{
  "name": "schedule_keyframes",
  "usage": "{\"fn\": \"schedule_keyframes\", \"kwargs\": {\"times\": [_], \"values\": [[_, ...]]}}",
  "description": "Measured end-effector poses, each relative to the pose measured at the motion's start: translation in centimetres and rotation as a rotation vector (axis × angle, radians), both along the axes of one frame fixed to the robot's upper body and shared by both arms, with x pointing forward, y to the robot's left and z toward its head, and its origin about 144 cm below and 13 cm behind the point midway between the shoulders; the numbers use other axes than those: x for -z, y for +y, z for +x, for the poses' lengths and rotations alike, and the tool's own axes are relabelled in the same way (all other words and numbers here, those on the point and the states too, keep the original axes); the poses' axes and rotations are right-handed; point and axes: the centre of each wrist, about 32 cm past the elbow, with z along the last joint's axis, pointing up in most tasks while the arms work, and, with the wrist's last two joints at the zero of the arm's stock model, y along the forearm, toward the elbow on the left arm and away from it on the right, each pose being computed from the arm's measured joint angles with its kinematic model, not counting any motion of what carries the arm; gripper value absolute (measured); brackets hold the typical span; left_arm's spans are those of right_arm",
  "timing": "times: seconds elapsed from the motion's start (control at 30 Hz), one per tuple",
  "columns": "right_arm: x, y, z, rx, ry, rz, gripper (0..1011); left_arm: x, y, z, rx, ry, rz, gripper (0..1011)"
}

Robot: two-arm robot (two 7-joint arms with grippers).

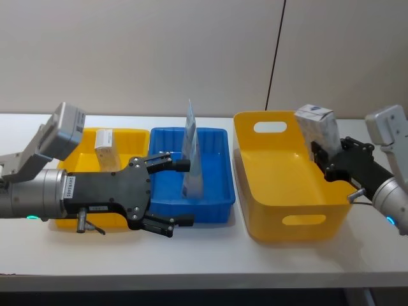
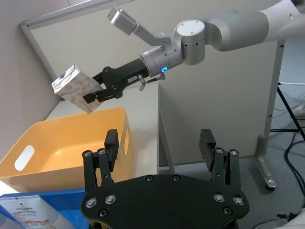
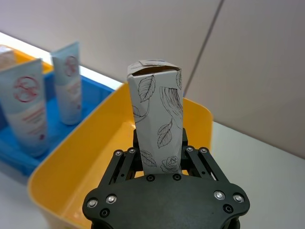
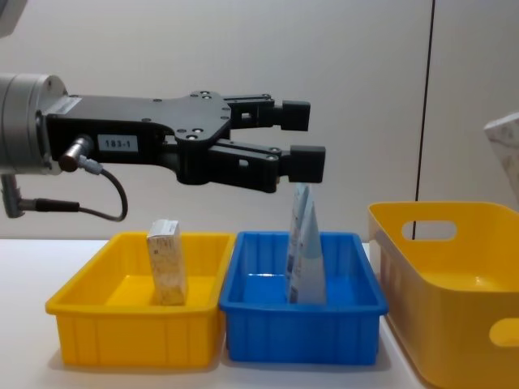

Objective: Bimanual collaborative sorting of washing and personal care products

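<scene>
My right gripper (image 1: 323, 157) is shut on a pale grey carton with leaf print (image 1: 316, 125), holding it upright above the right rim of the large yellow bin (image 1: 280, 191). The carton (image 3: 158, 119) stands between the jaws in the right wrist view. Two light-blue and white tubes (image 1: 192, 156) stand upright in the blue tray (image 1: 215, 167). A small beige carton (image 1: 104, 148) stands in the small yellow tray (image 1: 129, 134). My left gripper (image 1: 183, 193) is open with nothing between its fingers. It hovers over the blue tray's front left part, above and beside the tubes (image 4: 305, 253).
The three containers sit in a row on the white table (image 1: 191, 255), with the small yellow tray left, the blue tray in the middle and the large bin right. A wall stands close behind them. A dark seam (image 1: 275, 57) runs down that wall.
</scene>
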Motion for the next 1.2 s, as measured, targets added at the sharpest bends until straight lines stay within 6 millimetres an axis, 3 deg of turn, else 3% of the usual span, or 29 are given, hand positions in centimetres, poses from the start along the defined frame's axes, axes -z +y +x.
{"fn": "schedule_keyframes", "kwargs": {"times": [0.53,1.2], "values": [[1.7,2.6,1.2,0.259,0.015,-0.046,357,0.0,0.0,0.0,0.0,0.0,0.0,1001],[4.0,7.1,4.9,0.557,0.042,-0.091,357,0.0,0.0,0.0,0.0,0.0,0.0,1001]]}}
